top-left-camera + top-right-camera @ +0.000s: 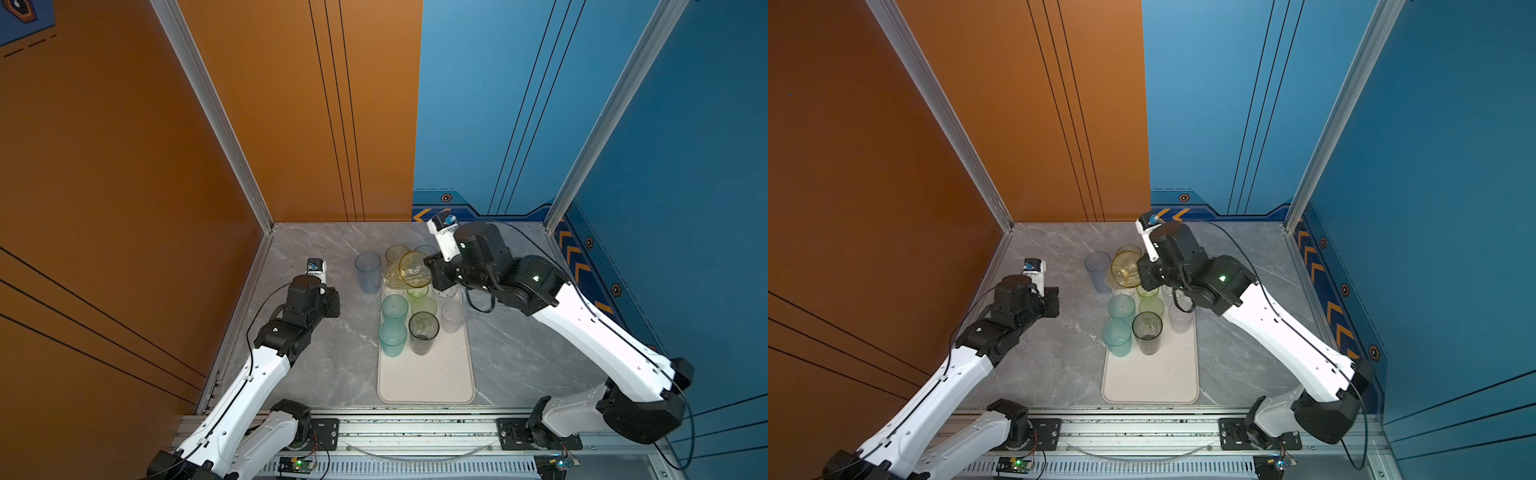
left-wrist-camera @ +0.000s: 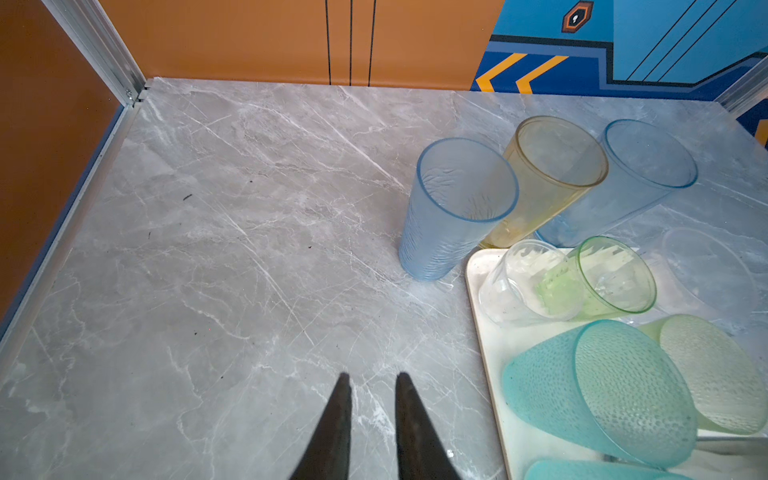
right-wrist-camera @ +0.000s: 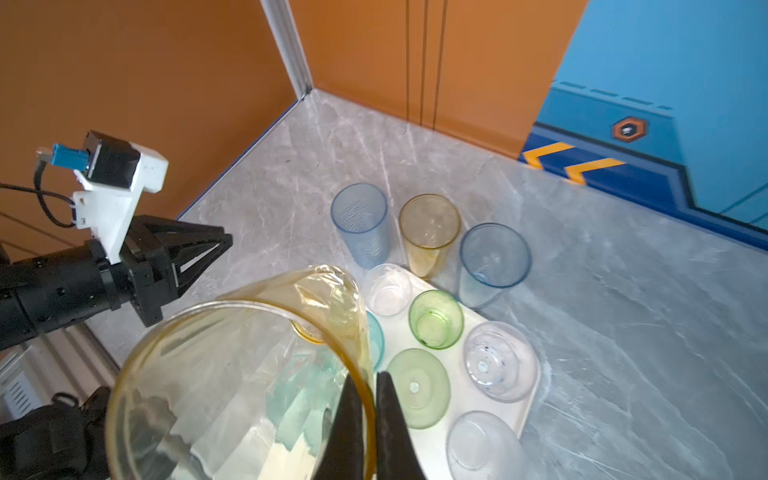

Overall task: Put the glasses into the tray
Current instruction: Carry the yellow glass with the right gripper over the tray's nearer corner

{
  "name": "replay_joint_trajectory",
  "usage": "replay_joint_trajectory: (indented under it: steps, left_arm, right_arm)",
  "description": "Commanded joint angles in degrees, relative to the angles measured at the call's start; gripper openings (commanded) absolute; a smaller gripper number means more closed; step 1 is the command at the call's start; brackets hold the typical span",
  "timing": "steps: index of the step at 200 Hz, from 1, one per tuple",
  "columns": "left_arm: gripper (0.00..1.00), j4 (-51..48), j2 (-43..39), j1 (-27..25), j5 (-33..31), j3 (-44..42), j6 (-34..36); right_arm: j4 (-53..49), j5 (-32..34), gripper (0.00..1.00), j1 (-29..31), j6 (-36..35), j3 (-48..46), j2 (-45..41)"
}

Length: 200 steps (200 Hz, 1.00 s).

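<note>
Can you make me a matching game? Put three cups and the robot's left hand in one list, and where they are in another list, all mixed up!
1. big yellow glass
2. smoky grey glass
3. leftmost pale blue glass
4. left gripper

A. standing upright on the tray
B. standing on the table, just off the tray
C. empty, above bare table
D. tilted in the air, rim pinched by the right gripper

Pairs: 1-D, 2-A, 3-B, 4-C
</note>
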Motion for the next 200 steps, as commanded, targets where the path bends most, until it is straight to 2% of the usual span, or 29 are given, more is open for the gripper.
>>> replay_joint_trajectory:
  steps: [1, 38, 88, 140, 200]
  left_arm:
    - [0.21, -0.88, 0.41, 0.56, -1.39, 0.83, 0.23]
    - [0.21, -1.18, 2.53, 0.56, -0.29, 2.31, -0.20]
    - [0.21, -2.08, 4.97, -0.89, -0.15, 6.08, -0.67]
    - [0.21, -3.25, 8.21, -3.86, -1.34, 9.22, -0.50]
    - [0.24, -4.04, 11.47, -5.65, -2.15, 11.72, -0.06]
  right_arm:
    - [-1.46, 7.46, 0.00, -2.08, 2.63, -5.34, -7.82]
    - [-11.56, 10.77, 0.00, -6.71, 4.78, -8.44, -15.79]
    - [-23.96, 8.33, 0.00, -6.73, 7.22, -12.82, -13.73]
    - [-20.39, 4.00, 0.00, -6.73, 8.15, -20.53, -11.60]
    - [-16.40, 0.91, 0.00, -6.66, 7.98, -23.93, -9.00]
